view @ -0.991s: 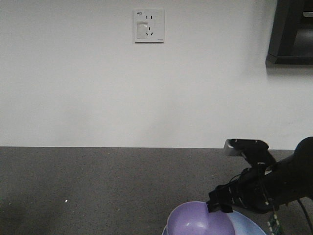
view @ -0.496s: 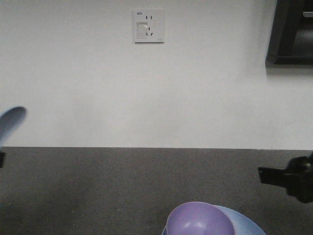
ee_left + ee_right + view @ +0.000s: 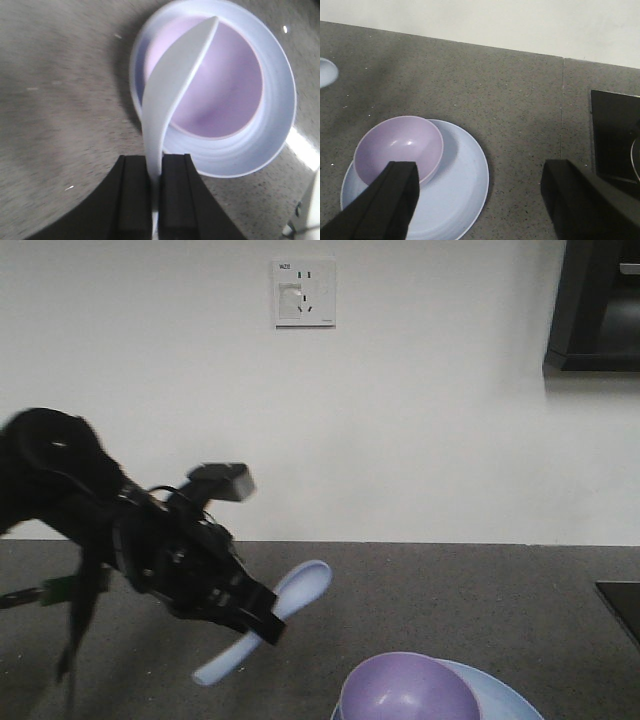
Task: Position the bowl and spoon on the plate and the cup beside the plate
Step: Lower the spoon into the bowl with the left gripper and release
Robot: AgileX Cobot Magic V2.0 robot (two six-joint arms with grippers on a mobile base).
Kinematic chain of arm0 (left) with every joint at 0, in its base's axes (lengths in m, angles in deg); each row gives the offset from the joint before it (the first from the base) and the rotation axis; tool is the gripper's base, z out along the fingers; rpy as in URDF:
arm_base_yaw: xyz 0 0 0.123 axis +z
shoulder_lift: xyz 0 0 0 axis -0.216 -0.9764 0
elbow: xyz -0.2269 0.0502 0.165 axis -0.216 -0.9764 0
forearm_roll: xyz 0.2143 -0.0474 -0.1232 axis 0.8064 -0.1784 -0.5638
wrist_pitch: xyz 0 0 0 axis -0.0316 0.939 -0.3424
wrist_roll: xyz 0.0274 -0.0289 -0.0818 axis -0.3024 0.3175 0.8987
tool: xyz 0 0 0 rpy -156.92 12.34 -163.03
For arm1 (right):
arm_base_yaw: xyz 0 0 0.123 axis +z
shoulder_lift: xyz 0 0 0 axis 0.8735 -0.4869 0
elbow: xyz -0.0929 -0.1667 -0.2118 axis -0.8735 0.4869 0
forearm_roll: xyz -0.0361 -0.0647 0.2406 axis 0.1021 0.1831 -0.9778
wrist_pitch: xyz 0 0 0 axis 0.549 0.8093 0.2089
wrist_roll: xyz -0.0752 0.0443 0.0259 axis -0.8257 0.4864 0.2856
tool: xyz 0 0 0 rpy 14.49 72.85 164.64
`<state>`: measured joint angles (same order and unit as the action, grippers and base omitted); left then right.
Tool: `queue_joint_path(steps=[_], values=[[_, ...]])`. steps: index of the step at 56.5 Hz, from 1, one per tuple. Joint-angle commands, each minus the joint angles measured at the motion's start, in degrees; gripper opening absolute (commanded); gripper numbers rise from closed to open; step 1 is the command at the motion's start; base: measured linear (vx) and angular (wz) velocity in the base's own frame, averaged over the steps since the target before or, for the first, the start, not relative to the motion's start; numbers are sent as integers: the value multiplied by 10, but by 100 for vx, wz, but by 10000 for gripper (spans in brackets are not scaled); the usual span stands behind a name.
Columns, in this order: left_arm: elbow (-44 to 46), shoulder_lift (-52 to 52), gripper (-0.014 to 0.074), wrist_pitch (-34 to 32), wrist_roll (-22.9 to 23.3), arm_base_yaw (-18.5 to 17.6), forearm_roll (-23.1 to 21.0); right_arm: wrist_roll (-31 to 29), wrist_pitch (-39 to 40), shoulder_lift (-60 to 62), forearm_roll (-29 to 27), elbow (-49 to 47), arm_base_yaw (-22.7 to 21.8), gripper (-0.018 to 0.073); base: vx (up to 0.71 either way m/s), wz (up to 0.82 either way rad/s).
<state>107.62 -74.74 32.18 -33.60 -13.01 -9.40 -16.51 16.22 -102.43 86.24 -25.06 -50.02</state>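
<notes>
Left tool (image 3: 155, 200) pinches the spoon (image 3: 170, 95) by its handle, scoop raised in the air near the bowl (image 3: 225, 95), which sits on the plate (image 3: 240, 165); right tool (image 3: 481, 172) hangs spread over the desk (image 3: 520, 90).

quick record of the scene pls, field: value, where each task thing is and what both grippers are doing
bowl: purple, sitting on the plate, off-centre
plate: light blue, on the dark speckled counter
spoon: in the air, clamped mid-length, far end over the bowl in the left wrist view; not yet on the plate
cup: not in any view
left gripper: shut on the spoon
right gripper: open, empty, above the counter
</notes>
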Motion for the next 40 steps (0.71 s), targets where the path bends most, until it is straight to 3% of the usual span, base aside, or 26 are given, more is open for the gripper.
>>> queue_joint_path(steps=[1,15,30,40], values=[[60,-20,0,23,22,-32,-29,5,38,1,18,-16,-1,567,0,0],[130,-82,0,31,37,-87,-12,17,38,1,36,-16,-1,567,0,0],[132,-81,6,28,51,-92,13,17,43,1,36,-16,-1,567,0,0],[132,-81,85,19,51,-92,14,23,45,1,35,-16,-1,567,0,0]])
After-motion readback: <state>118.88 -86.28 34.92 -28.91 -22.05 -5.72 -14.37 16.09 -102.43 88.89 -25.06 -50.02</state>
